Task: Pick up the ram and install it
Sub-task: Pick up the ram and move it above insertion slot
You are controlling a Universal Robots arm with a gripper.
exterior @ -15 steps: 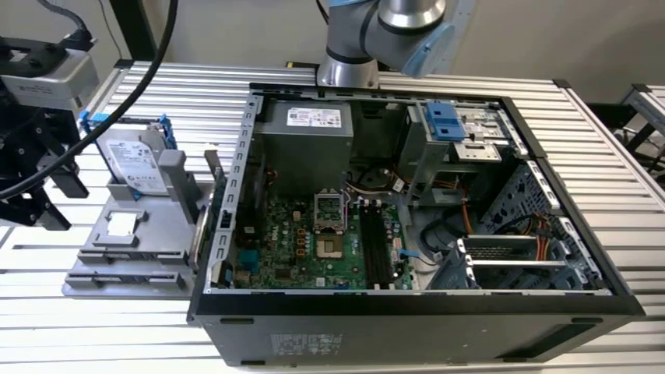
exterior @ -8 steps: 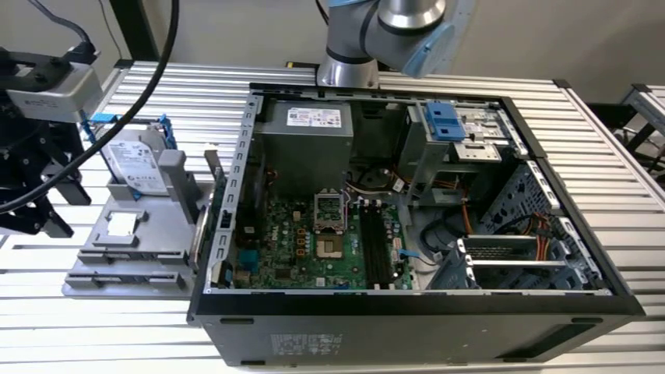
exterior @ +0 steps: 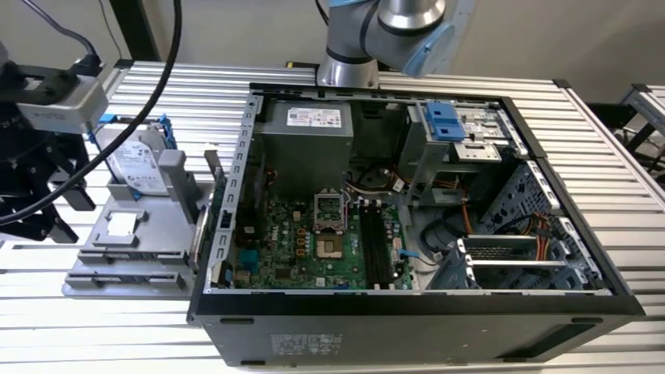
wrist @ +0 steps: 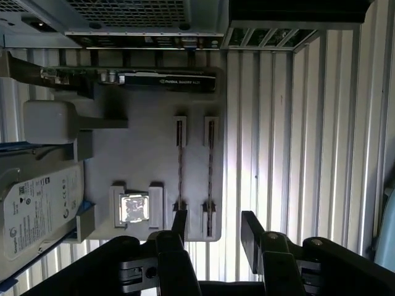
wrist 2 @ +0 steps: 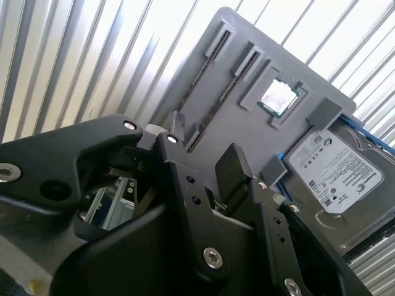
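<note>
My gripper (wrist: 215, 216) hangs open and empty, the ram (wrist: 210, 163) just beyond its fingertips, unpicked in its grey tray (wrist: 142, 166); I judge that both grasping and installing remain.

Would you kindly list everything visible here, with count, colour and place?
ram: two, dark, on edge in tray holders
tray: one, grey, beside the case
CPU chip: one, silver, in tray pocket
hard drive: one, grey, blue-bracketed, on tray
graphics card: one, black, tray edge by case
case: one, black, open, on table
motherboard: one, green, inside case
table: one, silver, slatted, under everything
arm: one, grey-blue, at case's far side
gripper: one, black, open, near the ram
</note>
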